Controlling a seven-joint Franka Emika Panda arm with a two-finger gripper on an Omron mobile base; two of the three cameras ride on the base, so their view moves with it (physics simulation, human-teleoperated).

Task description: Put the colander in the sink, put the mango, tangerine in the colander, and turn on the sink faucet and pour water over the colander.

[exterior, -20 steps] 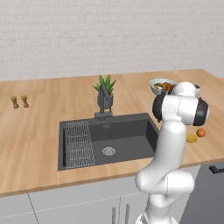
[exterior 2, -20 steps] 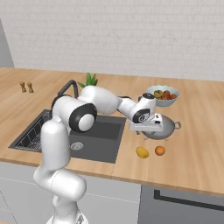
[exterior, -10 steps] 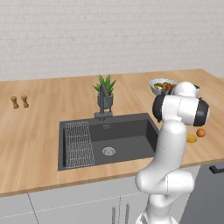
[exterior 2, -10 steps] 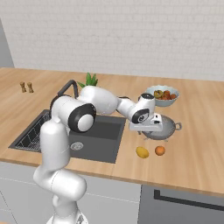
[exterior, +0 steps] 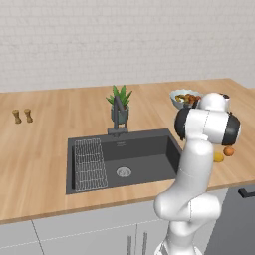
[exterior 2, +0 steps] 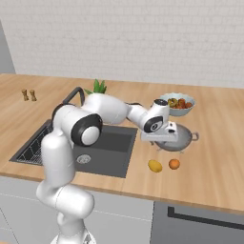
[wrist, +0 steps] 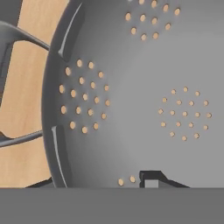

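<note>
Grey perforated metal: the colander (exterior 2: 177,138) sits on the wooden counter (exterior 2: 214,157) to the right of the sink (exterior: 142,154), just in front of the pale fruit bowl (exterior 2: 177,103). My pincer (exterior 2: 161,141) hangs at its near-left rim; in the hand view the colander's inner wall (wrist: 144,87) lies right under me, one side handle (wrist: 17,39) jutting over the wood at the left. One dark fingertip (wrist: 151,178) shows at the bottom against the inner wall. I cannot tell how wide my pincer stands, or whether it grips the rim.

Mango (exterior 2: 154,165): yellow, on the counter in front of the colander, apart from it. Tangerine (exterior 2: 174,164): orange, just beside the mango on its right, near the counter's front edge.

Sink: basin open, wire rack (exterior: 89,163) at its left end, drain (exterior: 123,172) at centre. Sink faucet (exterior: 117,115) behind it, beside the potted plant (exterior: 121,97). Bare counter lies between sink edge and colander.

Change from a second ago: the arm has shifted a little and the colander has slid slightly to the right; both fruits stand as they did.
</note>
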